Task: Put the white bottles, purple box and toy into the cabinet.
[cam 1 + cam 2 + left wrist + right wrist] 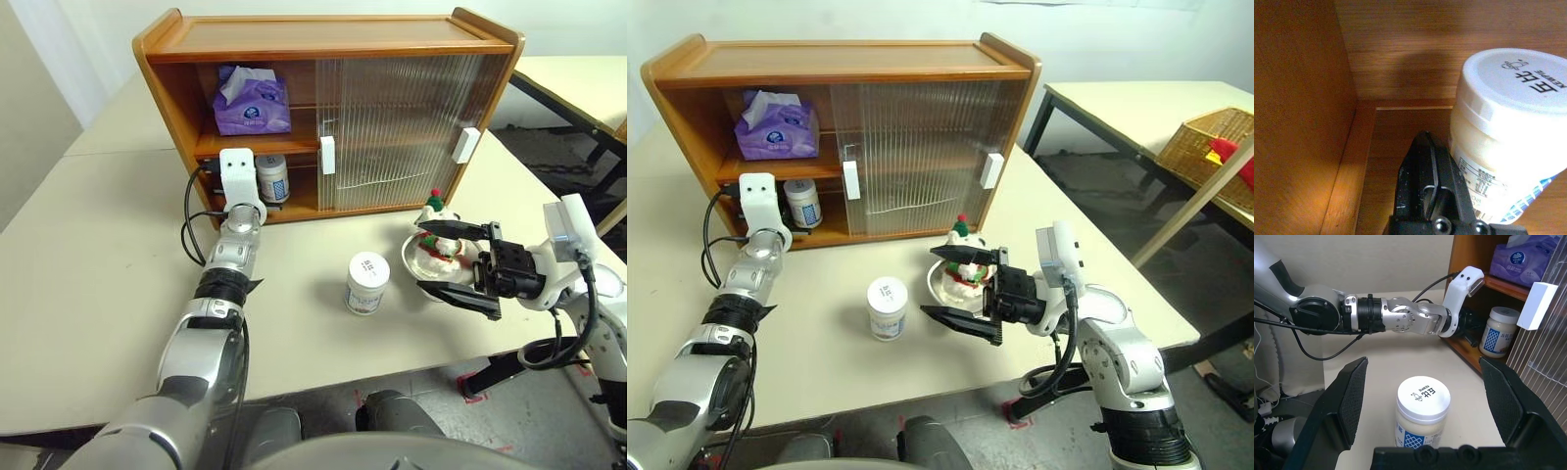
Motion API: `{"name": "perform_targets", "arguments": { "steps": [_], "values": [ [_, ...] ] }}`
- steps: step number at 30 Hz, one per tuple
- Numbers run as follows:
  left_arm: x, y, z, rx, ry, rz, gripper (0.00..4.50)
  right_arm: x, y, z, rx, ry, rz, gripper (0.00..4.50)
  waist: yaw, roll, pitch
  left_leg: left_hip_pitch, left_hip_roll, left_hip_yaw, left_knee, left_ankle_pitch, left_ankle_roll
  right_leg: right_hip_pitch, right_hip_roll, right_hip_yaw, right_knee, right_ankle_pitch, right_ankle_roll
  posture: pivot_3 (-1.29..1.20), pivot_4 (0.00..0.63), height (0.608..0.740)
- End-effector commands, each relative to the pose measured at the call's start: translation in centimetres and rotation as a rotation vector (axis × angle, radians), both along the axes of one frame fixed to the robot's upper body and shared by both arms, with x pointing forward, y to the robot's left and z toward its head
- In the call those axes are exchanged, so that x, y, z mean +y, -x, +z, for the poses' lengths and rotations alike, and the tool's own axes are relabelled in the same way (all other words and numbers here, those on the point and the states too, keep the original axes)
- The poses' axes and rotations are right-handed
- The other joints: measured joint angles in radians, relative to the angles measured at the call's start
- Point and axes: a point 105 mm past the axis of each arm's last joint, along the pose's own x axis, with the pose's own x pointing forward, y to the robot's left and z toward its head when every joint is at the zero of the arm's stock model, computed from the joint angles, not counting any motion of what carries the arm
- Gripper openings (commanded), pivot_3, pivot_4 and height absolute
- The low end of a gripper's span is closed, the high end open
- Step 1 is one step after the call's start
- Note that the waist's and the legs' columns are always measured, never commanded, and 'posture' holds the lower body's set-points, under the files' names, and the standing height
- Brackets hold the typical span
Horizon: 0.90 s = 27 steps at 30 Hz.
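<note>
The wooden cabinet (323,44) stands at the back of the table with both ribbed doors slid to the right, so its left side is open. On its upper shelf lies the purple box (252,103). One white bottle (272,177) stands in the lower compartment. My left gripper (1424,147) reaches in beside it, shut, with the bottle against its side. A second white bottle (366,282) stands on the table in front. The toy (963,264) sits in a white dish. My right gripper (421,257) hovers over it, open and pointing left, with nothing between its fingers.
The white dish (939,286) under the toy sits near the table's right edge. A second table stands at the back right, with a wicker basket (1215,137) on it. A black cable (191,220) loops by my left wrist.
</note>
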Motion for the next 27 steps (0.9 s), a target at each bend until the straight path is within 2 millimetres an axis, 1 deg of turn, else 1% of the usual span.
{"name": "perform_targets", "arguments": {
  "steps": [1, 11, 21, 27],
  "values": [
    [-1.2, -0.4, 0.1, 0.013, 0.005, -0.052, 0.01, -0.1, 0.1, 0.2, -0.017, 0.011, -0.006, 4.5, 0.0, 0.0, 0.0, -0.001, -0.001, 0.0, 0.0, 0.0, 0.0, 0.0, 0.0, 0.001, 0.0, 0.0, 0.0, -0.17, 0.007, 0.74],
    [-2.4, -0.1, -0.5, 0.02, 0.022, -0.078, 0.01, -0.2, 0.1, 0.1, -0.016, 0.012, -0.001, 4.5, 0.002, 0.0, 0.0, -0.007, -0.009, -0.009, 0.0, 0.002, 0.001, -0.001, -0.001, 0.002, -0.001, -0.002, 0.003, -0.16, 0.004, 0.74],
    [-4.9, -0.3, -0.6, 0.037, 0.046, -0.182, 0.01, -0.2, 0.2, 0.1, -0.017, 0.015, -0.002, 4.5, 0.002, 0.0, 0.0, -0.011, -0.011, -0.014, 0.0, 0.003, 0.001, 0.0, -0.001, 0.002, -0.005, -0.002, 0.003, -0.17, 0.001, 0.74],
    [-5.6, -0.3, -0.8, 0.047, 0.049, -0.214, 0.01, -0.2, 0.2, 0.2, -0.017, 0.009, -0.009, 4.5, 0.002, 0.0, 0.0, -0.012, -0.012, -0.017, 0.0, 0.004, 0.002, 0.002, -0.001, 0.003, -0.008, -0.002, 0.004, -0.17, 0.003, 0.74]
  ]
}}
